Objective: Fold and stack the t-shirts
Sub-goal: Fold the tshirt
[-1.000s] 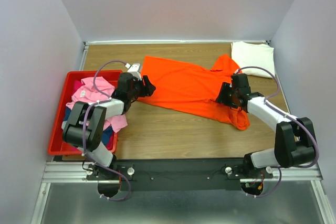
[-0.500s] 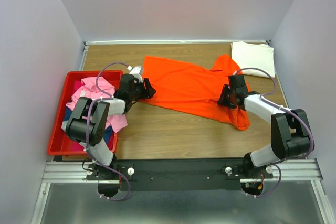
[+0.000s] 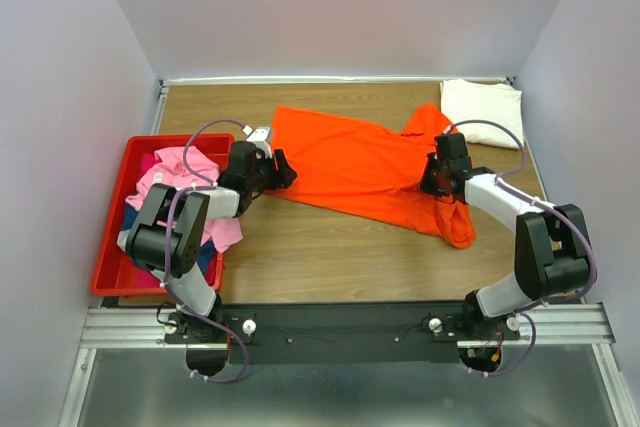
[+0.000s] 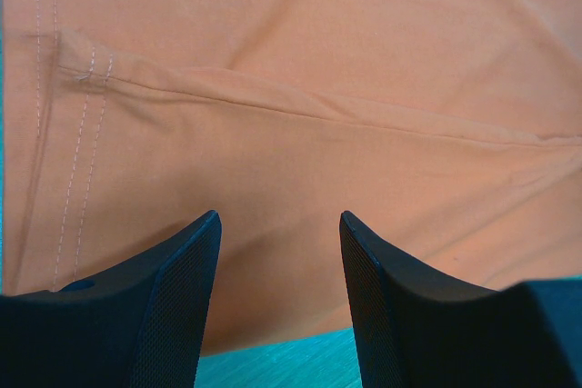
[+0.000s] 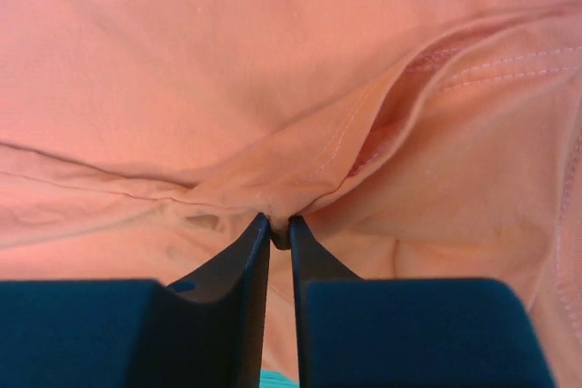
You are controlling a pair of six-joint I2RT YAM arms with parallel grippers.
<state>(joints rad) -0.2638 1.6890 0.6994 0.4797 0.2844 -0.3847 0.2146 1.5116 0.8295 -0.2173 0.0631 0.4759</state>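
Observation:
A bright orange t-shirt [image 3: 350, 162] lies spread and rumpled across the middle of the table. My left gripper [image 3: 283, 169] is open at the shirt's left hem, both its fingertips over the cloth, inside the edge. My right gripper [image 3: 432, 179] is shut on a pinched fold of the orange t-shirt [image 5: 300, 188] near its right sleeve. A folded cream-white t-shirt [image 3: 482, 108] lies at the far right corner. Pink [image 3: 175, 179] and dark blue t-shirts are heaped in the red bin [image 3: 110, 257].
The red plastic bin stands at the table's left edge beside the left arm. White walls close in the table on the left, back and right. Bare wood [image 3: 330, 257] shows between the shirt and the near edge.
My right gripper has shifted a little sideways and closed on the orange cloth. My left gripper has barely moved.

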